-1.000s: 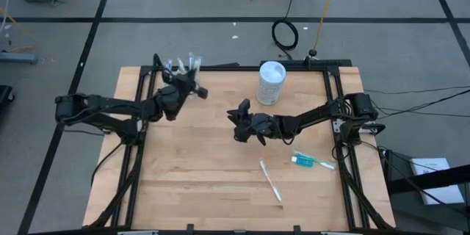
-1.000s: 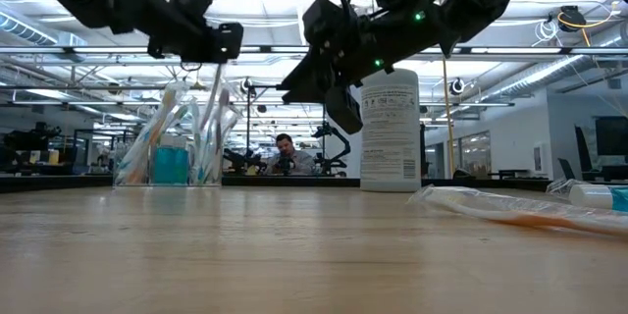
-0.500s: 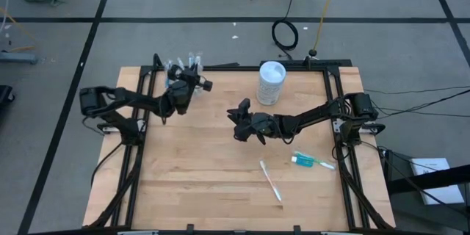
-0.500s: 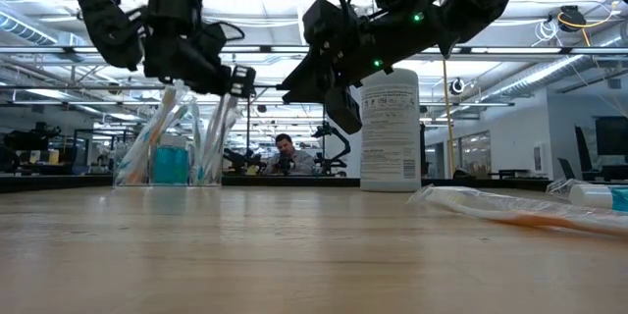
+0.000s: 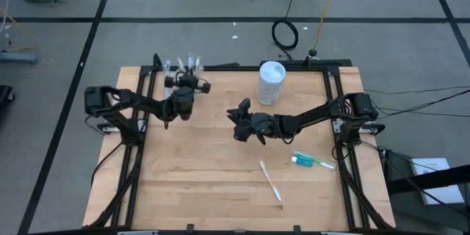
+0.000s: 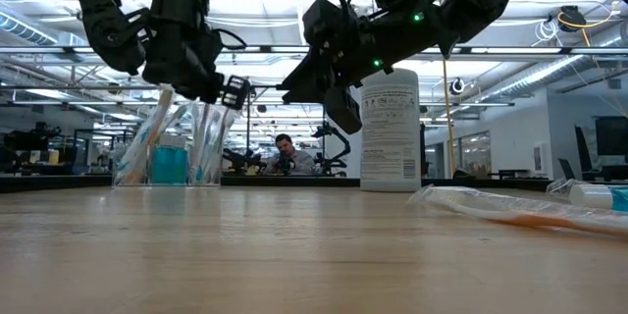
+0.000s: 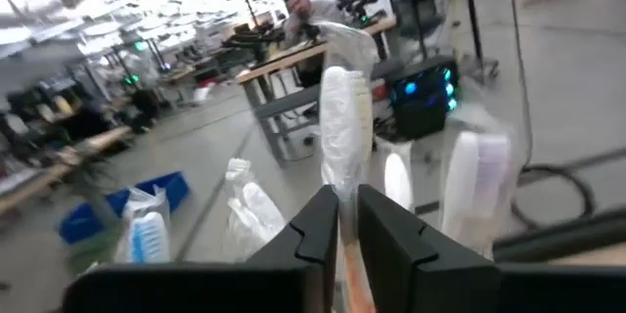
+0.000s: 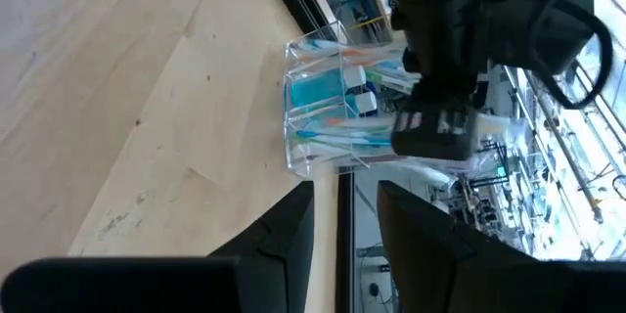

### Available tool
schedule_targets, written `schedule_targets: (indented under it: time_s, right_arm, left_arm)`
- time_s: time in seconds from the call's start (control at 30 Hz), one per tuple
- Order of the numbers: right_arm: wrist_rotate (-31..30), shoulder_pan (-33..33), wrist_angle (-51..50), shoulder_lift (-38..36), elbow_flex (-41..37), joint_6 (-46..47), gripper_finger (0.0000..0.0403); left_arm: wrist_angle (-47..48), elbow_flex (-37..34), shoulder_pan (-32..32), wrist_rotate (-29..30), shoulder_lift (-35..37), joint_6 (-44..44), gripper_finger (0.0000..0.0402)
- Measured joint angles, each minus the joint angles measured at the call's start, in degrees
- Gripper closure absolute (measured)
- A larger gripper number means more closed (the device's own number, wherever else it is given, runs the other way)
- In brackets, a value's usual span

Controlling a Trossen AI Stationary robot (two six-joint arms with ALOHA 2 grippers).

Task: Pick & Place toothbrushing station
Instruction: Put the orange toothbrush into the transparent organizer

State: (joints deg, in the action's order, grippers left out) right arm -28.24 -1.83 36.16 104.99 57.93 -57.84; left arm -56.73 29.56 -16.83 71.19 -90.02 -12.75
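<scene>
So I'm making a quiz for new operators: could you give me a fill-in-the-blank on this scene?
1. The left gripper is over the clear ____ at the table's far left corner.
2. The white container stands ____ on the table.
3. The right gripper hangs ____ above the table's middle.
4. The loose toothbrush and toothpaste tube lie nearer the ____ arm.

Missing words: cup; upright; open; right

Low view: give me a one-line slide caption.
Left gripper lowers a wrapped toothbrush into the clear cup; right gripper waits open nearby.
</scene>
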Motion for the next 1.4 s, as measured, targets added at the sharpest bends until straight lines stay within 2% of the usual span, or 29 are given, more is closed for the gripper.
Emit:
schedule_targets:
  time_s: [0.13,0.3,0.47,0.67,0.9,1.13,1.33,1.4]
  right_arm:
    - [0.0,0.0,0.0,0.0,0.0,3.5,0.0297]
    - [-0.1,0.0,0.0,0.0,0.0,4.9,0.0297]
    - [-0.2,-0.4,0.0,0.0,0.0,4.9,0.0296]
    - [-0.2,-1.0,0.0,0.0,0.0,7.0,0.0298]
    - [-0.2,-1.0,-1.7,0.0,0.1,15.3,0.0297]
    - [-0.2,-1.0,-8.8,-0.2,0.1,25.8,0.0298]
    - [0.0,-1.0,-10.2,-1.6,0.0,34.5,0.0298]
    - [2.4,-1.0,-10.9,-2.4,0.1,36.1,0.0298]
  left_arm:
    - [3.2,0.0,1.3,0.5,0.1,-2.8,0.0329]
    - [10.2,0.0,1.9,0.7,0.1,1.9,0.0307]
    - [17.0,0.0,1.8,-0.3,0.0,5.1,0.0305]
    - [21.7,0.0,0.8,-5.4,0.0,10.0,0.0305]
    - [22.6,0.0,1.4,-5.3,0.4,7.3,0.0305]
    - [25.7,0.0,4.1,-5.8,8.5,7.6,0.0305]
    - [37.1,0.0,4.3,-12.2,17.9,15.1,0.0305]
    - [40.9,0.0,3.8,-14.2,19.8,17.0,0.0305]
